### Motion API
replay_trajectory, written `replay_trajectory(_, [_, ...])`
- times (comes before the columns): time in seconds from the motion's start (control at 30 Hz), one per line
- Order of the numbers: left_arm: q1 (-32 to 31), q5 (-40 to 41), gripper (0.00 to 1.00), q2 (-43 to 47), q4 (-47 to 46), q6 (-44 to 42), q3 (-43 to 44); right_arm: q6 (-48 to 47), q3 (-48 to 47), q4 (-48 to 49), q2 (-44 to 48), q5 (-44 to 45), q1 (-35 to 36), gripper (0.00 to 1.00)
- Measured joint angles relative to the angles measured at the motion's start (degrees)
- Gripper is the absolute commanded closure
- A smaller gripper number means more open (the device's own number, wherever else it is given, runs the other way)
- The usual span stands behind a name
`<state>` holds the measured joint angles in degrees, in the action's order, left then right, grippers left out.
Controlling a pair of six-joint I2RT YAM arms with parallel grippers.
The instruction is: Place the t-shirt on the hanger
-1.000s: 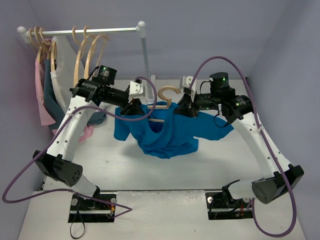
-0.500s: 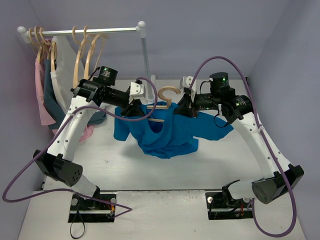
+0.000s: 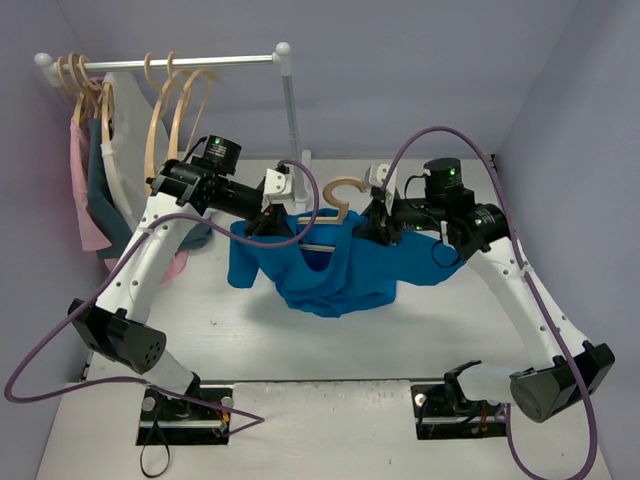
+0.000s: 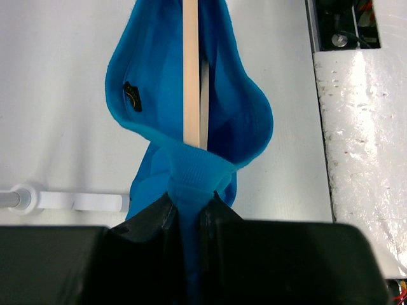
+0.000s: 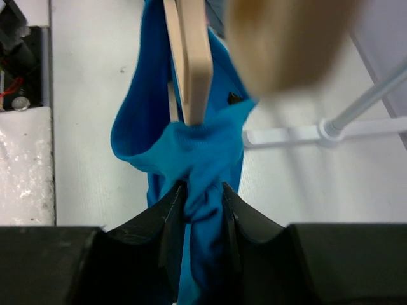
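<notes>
1. Beneath everything, a flat white tabletop [image 3: 420, 330].
2. Hoisted above it, between the two arms, a bright medium-blue wrinkled cloth t-shirt [image 3: 330, 275], sagging in the middle.
3. Threaded through its neck opening, a pale light-wood clothes hanger [image 4: 191, 63], rounded hook poking out on top.
4. Pinched tight on one shoulder fold of the cloth, the black left gripper [image 4: 189, 206].
5. Clasped round the other shoulder's bunched cloth, the black right gripper [image 5: 199, 194], jaws slightly parted.

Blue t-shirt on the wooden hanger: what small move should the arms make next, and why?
Probably the right gripper should open and let go of its shoulder. The pale wooden hanger already sits inside the bright blue cloth t-shirt, with the left gripper pinching the other shoulder.
</notes>
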<state>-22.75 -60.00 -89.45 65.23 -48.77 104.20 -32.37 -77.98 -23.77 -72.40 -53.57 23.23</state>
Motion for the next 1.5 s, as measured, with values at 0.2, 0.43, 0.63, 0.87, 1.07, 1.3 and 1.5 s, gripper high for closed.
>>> replay_trajectory(0.2, [1.4, -2.3, 1.0, 1.4, -0.8, 0.0, -2.1, 0.9, 3.5, 0.1, 5.1, 4.1, -4.9, 0.69])
replay_trajectory(0.43, [3.0, -3.0, 1.0, 3.6, -1.7, 0.1, -3.8, 2.7, 6.0, -0.4, 9.3, 9.1, -7.1, 0.66])
replay_trajectory(0.63, [3.8, -2.7, 1.0, 5.7, -3.6, 1.9, -5.7, 3.8, 6.0, -0.9, 11.8, 13.0, -7.8, 0.54])
replay_trajectory(0.87, [3.9, 0.7, 1.0, 8.4, -9.0, 6.9, -7.5, 5.3, 5.4, -1.5, 12.8, 16.6, -7.9, 0.44])
replay_trajectory(1.07, [3.9, 5.7, 1.0, 11.3, -15.6, 14.3, -7.7, 8.3, -2.4, -3.1, 13.1, 20.4, -7.9, 0.33])
replay_trajectory(1.3, [4.0, 16.0, 1.0, 12.5, -19.0, 22.4, 6.0, 12.2, -19.6, -3.4, 13.4, 30.6, -7.9, 0.14])
replay_trajectory(1.5, [4.2, 16.5, 1.0, 13.3, -20.1, 28.0, 20.8, 13.2, -29.0, -2.4, 13.9, 37.8, -7.9, 0.13])
